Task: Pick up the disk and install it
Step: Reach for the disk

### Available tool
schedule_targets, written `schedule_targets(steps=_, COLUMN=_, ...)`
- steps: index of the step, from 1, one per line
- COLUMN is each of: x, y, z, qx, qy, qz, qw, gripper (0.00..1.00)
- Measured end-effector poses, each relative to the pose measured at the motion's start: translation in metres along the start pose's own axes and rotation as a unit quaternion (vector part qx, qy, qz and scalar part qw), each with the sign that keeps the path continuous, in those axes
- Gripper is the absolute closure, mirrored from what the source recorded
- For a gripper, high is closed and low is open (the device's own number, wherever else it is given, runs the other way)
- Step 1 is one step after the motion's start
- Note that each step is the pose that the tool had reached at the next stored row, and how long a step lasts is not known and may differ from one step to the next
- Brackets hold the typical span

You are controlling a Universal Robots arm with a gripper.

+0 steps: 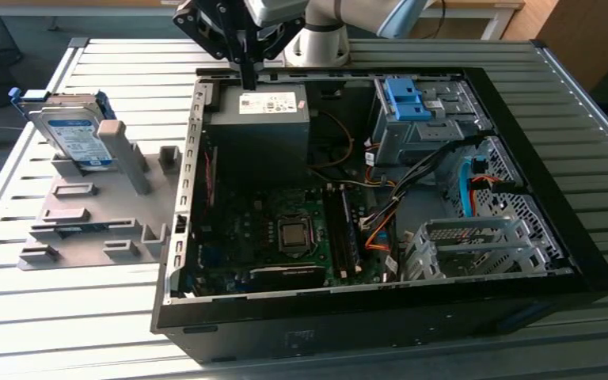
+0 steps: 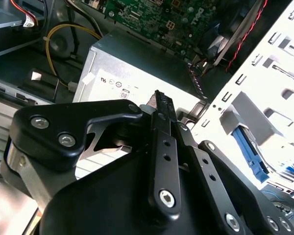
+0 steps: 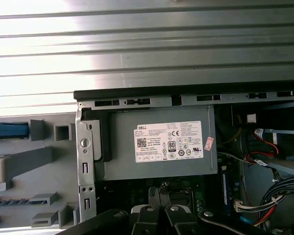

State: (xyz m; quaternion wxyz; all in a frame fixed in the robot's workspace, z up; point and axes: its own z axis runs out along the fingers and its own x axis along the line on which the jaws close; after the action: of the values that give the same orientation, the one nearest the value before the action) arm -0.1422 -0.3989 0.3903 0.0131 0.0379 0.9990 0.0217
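The disk (image 1: 75,136), silver with a blue-and-white label and a blue frame, stands on edge in a grey holder (image 1: 93,214) at the exterior view's left, outside the computer case. My gripper (image 1: 249,79) hangs over the back rim of the open case, above the grey power supply (image 1: 267,119), well to the right of the disk. Its fingers are pressed together and hold nothing. In both wrist views the shut fingertips (image 2: 159,100) (image 3: 159,195) point at the power supply (image 3: 157,147). A blue edge of the disk (image 3: 10,131) shows in the first wrist view.
The open computer case (image 1: 557,158) lies on a slatted metal table (image 1: 29,317). Inside are the motherboard (image 1: 283,229), a cage with a blue clip (image 1: 410,103), loose cables (image 1: 389,214) and a silver bay (image 1: 473,245).
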Motion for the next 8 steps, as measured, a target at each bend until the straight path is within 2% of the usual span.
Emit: schedule_targets(steps=8, x=0.0019, y=-0.0002, z=0.0003, qx=0.0000, qy=0.0000, qz=0.000, qw=1.0000, gripper=0.89)
